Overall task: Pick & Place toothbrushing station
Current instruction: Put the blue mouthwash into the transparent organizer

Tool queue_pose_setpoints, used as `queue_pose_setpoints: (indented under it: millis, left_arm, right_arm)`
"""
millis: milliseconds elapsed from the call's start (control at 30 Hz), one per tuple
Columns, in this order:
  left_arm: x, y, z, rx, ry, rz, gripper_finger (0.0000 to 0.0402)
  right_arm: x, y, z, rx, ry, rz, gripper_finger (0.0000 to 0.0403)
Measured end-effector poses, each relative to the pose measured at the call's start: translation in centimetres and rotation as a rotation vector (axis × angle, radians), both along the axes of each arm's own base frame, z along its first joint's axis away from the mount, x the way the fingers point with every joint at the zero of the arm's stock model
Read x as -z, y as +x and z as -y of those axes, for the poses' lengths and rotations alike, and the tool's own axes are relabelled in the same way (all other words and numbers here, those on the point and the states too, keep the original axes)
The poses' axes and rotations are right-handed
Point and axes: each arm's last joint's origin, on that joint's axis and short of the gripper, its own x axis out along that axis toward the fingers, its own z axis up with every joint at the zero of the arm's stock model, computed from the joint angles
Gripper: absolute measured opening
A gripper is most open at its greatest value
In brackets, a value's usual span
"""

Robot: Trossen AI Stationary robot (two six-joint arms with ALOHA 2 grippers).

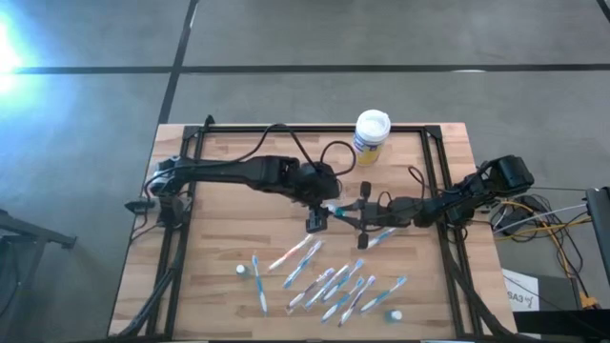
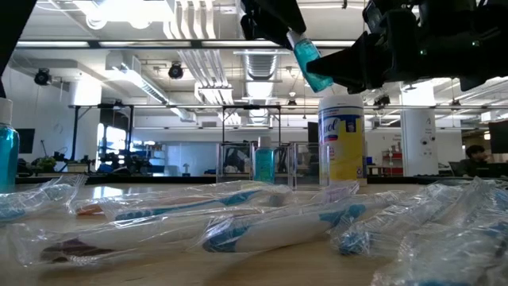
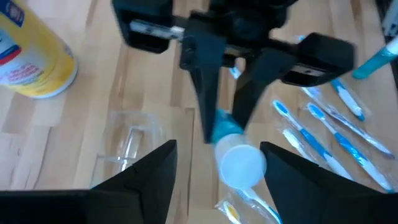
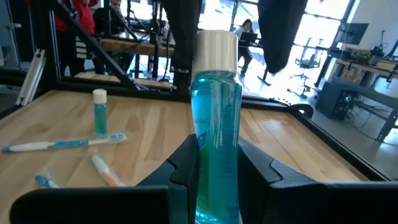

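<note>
Near edge of tabletop (image 1: pixel 219 171): wrapped toothbrushes (image 1: pixel 329 281) scattered, small white-capped teal tubes (image 1: pixel 241 271) among them, untouched. Mid-table, right gripper (image 4: pixel 214 163) has jaws clenched on a teal mouthwash bottle (image 4: pixel 216 124), white cap pointing toward left gripper (image 3: pixel 217 163), whose jaws are released and spread either side of the cap. Clear holder (image 3: pixel 129 138) sits just below and beside the left jaws, so the left arm is nearer. Far edge: Lysol canister (image 1: pixel 372 136).
</note>
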Motion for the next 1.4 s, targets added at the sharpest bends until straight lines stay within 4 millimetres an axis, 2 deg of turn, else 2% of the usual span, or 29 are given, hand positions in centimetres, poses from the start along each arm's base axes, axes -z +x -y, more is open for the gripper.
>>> queue_pose_setpoints:
  millis: [300,633,833,1000,1167,1400]
  left_arm:
    - [0.3,0.0,-0.4,0.004,0.009,-0.009,0.0213]
    - [0.3,0.1,-0.3,0.057,0.013,-0.003,0.0098]
    - [0.2,0.1,-0.3,0.065,0.017,0.002,0.0097]
    - [0.8,0.2,-0.2,0.072,0.013,0.001,0.0122]
    - [1.2,0.2,-0.2,0.076,0.018,0.0,0.0097]
    - [1.1,0.3,-0.2,0.095,0.04,0.006,0.0097]
  right_arm:
    - [0.1,0.0,0.0,0.001,-0.001,-0.003,0.0066]
    - [0.1,0.0,0.0,0.004,0.001,-0.002,0.0066]
    - [0.0,0.0,0.0,0.003,0.001,-0.001,0.0066]
    - [0.1,0.0,0.0,0.002,-0.002,-0.007,0.0066]
    - [0.1,0.0,0.0,0.002,-0.002,-0.011,0.0066]
    - [0.1,0.0,0.0,0.018,-0.003,-0.006,0.0069]
